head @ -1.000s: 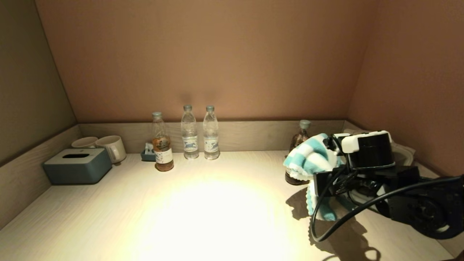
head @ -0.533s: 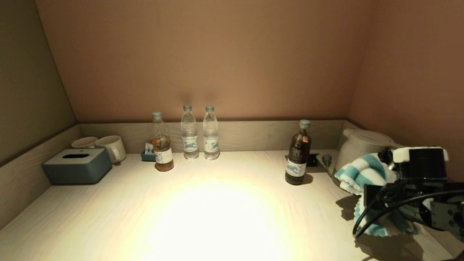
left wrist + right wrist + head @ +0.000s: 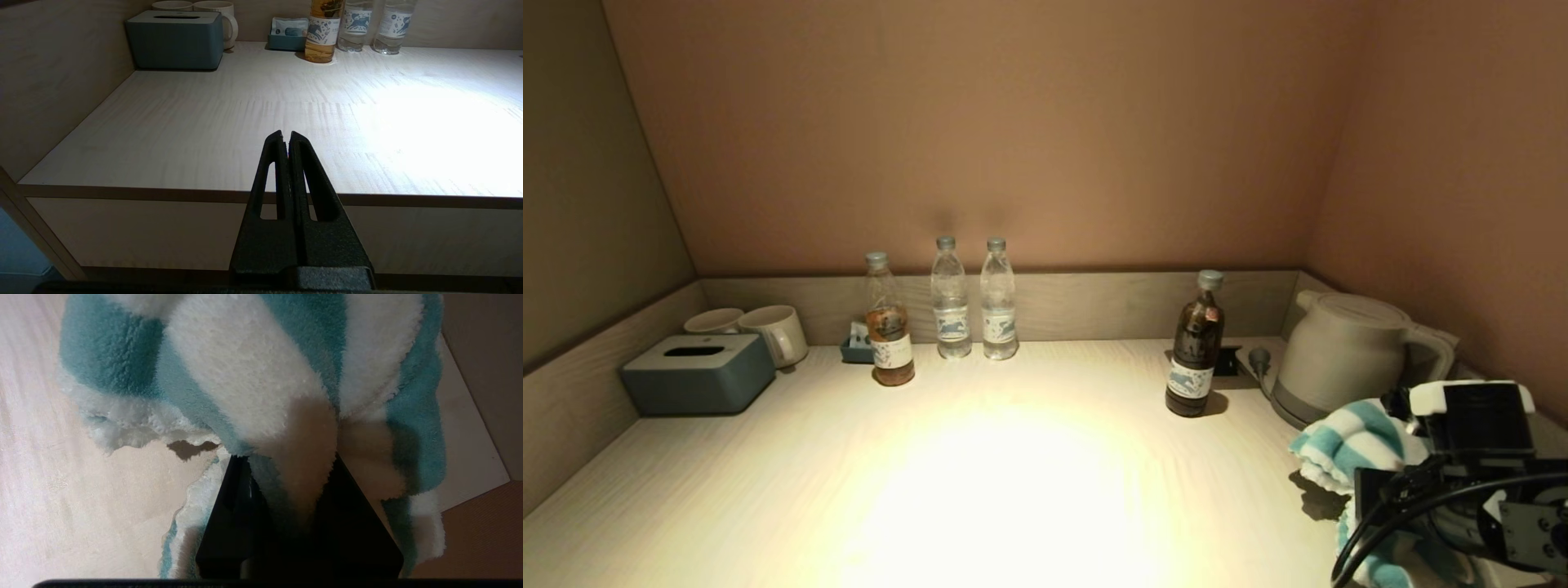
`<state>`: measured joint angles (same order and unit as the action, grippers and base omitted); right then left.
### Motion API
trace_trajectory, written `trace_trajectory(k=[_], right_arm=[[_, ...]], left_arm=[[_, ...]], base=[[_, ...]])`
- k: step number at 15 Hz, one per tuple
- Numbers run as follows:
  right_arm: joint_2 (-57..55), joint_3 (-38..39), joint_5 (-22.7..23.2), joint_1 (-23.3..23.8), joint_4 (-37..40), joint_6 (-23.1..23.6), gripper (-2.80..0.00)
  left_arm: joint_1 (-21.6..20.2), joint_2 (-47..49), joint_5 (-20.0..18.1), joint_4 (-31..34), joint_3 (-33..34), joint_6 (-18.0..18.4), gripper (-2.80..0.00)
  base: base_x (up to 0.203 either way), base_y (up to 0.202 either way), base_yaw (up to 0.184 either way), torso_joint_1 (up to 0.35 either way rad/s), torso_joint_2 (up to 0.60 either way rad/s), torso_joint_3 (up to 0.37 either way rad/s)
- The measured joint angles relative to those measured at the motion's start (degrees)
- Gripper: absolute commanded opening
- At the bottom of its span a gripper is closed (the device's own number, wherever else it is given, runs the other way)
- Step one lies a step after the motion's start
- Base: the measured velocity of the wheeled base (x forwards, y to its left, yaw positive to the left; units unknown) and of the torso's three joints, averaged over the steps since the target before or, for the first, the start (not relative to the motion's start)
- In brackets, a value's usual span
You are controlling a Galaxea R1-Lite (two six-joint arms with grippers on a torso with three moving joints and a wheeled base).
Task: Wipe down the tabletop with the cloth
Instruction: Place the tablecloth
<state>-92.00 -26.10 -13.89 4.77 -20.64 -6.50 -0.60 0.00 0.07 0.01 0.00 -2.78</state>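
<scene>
The pale wood-grain tabletop point(image 3: 1013, 482) fills the head view, brightly lit in the middle. The teal-and-white striped cloth point(image 3: 1347, 437) hangs bunched at the table's front right corner, its lower part trailing on the surface. My right gripper point(image 3: 1372, 482) is shut on the cloth; in the right wrist view the cloth point(image 3: 253, 375) is pinched between the dark fingers point(image 3: 233, 522) and hides their tips. My left gripper point(image 3: 286, 136) is shut and empty, parked in front of the table's front edge point(image 3: 163, 192), out of the head view.
A pale kettle point(image 3: 1339, 351) stands at the back right, a dark bottle point(image 3: 1194, 347) to its left. Three bottles point(image 3: 947, 302) stand at the back middle. A grey-blue tissue box point(image 3: 698, 371) and two mugs point(image 3: 768, 331) are at the back left.
My right gripper has carried the cloth from in front of the dark bottle to the right and toward the front edge, uncovering the bottle and the kettle.
</scene>
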Motion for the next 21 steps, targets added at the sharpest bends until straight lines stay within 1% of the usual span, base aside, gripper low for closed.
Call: trace_trajectory(k=[5,10,11,16,21], right_arm=[[-2.61,-0.2,0.02,1.47,-1.34,0.17,-2.8],[-7.0,-0.33,-0.28,2.3,-5.51,0.63,-2.8],[-7.79,-0.42,-0.33,2.34,-6.52,0.69,0.0],[-9.23,-0.4,-0.3,2.36,-9.39,0.75,0.0],[-5.15,0.14,-0.37,2.36,-9.54,1.19,0.0]], left_arm=[[0.0,0.0,0.0,-0.01,0.0,0.0,-2.8],[0.0,0.0,0.0,-0.01,0.0,0.0,-2.8],[0.0,0.0,0.0,-0.01,0.0,0.02,-2.8],[0.0,0.0,0.01,-0.01,0.0,0.02,-2.8],[0.0,0.0,0.0,-0.01,0.0,0.0,-2.8]], base=[[0.0,0.0,0.0,0.0,0.0,0.0],[0.0,0.0,0.0,0.0,0.0,0.0],[0.0,0.0,0.0,0.0,0.0,0.0],[0.0,0.0,0.0,0.0,0.0,0.0],[0.0,0.0,0.0,0.0,0.0,0.0]])
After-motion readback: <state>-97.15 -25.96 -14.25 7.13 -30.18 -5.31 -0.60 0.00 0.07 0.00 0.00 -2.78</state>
